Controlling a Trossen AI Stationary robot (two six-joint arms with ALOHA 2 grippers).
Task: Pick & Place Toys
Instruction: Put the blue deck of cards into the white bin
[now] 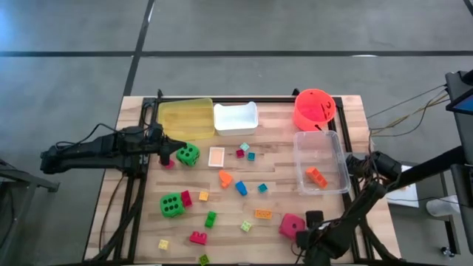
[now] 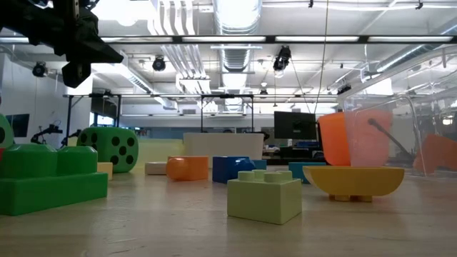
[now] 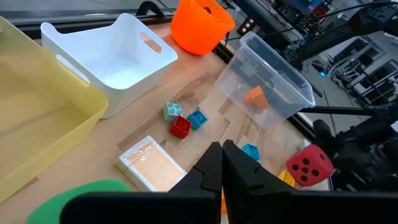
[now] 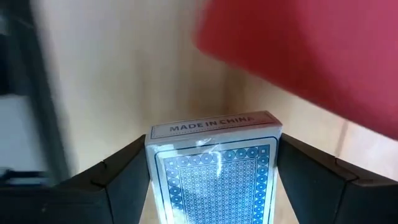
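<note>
from above, the left gripper (image 1: 164, 153) is hovering just beside a green die (image 1: 188, 154), which is lying close in front of the yellow tray (image 1: 186, 117). a flat card (image 1: 216, 157) is lying a little past that die, away from the left gripper, and the white tray (image 1: 236, 118) is sitting touching the yellow tray's right side. a second green die (image 1: 172, 205) and many small bricks are lying scattered well away from the yellow tray toward the table's near edge. the right gripper (image 1: 314, 220) is sitting at that near edge, just beside the pink-red die (image 1: 291, 225). an orange brick (image 1: 316, 176) is resting inside the clear tray (image 1: 320, 162), beside the orange-red bucket (image 1: 314, 108).

from table height, a pale green brick (image 2: 264, 195) is standing nearest, with an orange curved piece (image 2: 353, 182) beside it.

in the left wrist view, the left gripper's fingers (image 3: 211, 174) are pressed together with nothing between them, above the card (image 3: 151, 163), which is lying near the yellow tray (image 3: 37, 124).

in the right wrist view, the right gripper (image 4: 213, 163) is pinching a blue-patterned deck of cards (image 4: 214, 169) between its two fingers, over the wooden table (image 4: 124, 74), with the pink-red die (image 4: 311, 56) close beyond it.
</note>
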